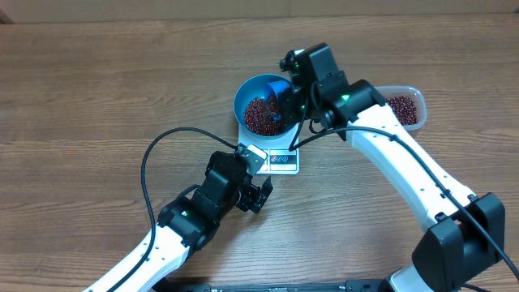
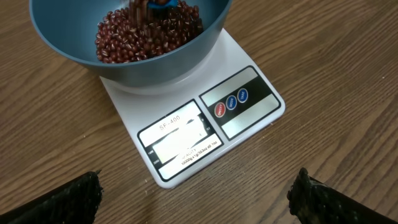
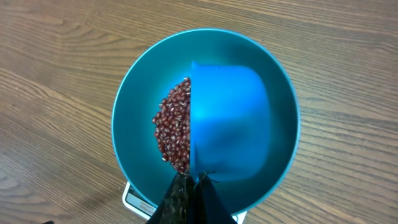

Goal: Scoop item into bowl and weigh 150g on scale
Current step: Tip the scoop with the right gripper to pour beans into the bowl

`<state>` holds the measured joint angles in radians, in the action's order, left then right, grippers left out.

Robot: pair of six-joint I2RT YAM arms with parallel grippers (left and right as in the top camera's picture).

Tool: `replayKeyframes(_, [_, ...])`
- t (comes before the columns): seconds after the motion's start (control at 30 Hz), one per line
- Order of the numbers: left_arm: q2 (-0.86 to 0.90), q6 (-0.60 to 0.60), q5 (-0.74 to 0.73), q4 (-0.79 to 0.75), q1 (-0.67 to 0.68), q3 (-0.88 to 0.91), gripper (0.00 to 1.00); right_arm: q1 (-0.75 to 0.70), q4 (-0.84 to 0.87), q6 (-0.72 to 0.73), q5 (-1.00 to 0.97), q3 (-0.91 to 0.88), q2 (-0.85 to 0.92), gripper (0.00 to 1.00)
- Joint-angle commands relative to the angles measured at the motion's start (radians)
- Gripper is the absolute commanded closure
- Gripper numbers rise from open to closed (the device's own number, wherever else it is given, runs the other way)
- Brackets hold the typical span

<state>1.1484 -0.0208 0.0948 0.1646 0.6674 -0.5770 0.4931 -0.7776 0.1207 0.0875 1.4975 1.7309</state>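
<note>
One round deep blue bowl (image 1: pixel 241 101) sits on the single white square scale (image 2: pixel 124 99), whose display edge with its three round buttons, one red and two blue, faces the left gripper (image 2: pixel 199 208), which stands wide open on nothing. The bowl holds a loose heap of small oval red-brown beans (image 3: pixel 174 127). The right gripper (image 3: pixel 193 180) is pinched shut on the near end of one blue scoop (image 3: pixel 230 118), its length running away from the fingers over the bowl's right half, with one clear tub (image 1: pixel 405 105) of beans beside.
</note>
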Motion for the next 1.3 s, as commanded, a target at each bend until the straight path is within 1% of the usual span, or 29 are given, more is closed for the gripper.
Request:
replayKeyframes(0.0, [0.002,-0.010,0.013,0.000,0.000,0.006,0.00,0.038,0.010,-0.026,-0.083,0.025,-0.036,0.96])
replayKeyframes(0.4, [0.002,-0.009,0.013,0.000,0.000,0.006,0.00,0.124,-0.020,-0.074,-0.290,0.025,-0.036,0.96])
replayKeyframes(1.03, [0.002,-0.009,0.013,0.000,0.000,0.006,0.00,0.140,-0.020,-0.076,-0.305,0.025,-0.036,0.96])
replayKeyframes(1.27, [0.002,-0.009,0.013,0.000,0.000,0.006,0.01,0.174,-0.016,-0.093,-0.383,0.025,-0.036,0.96])
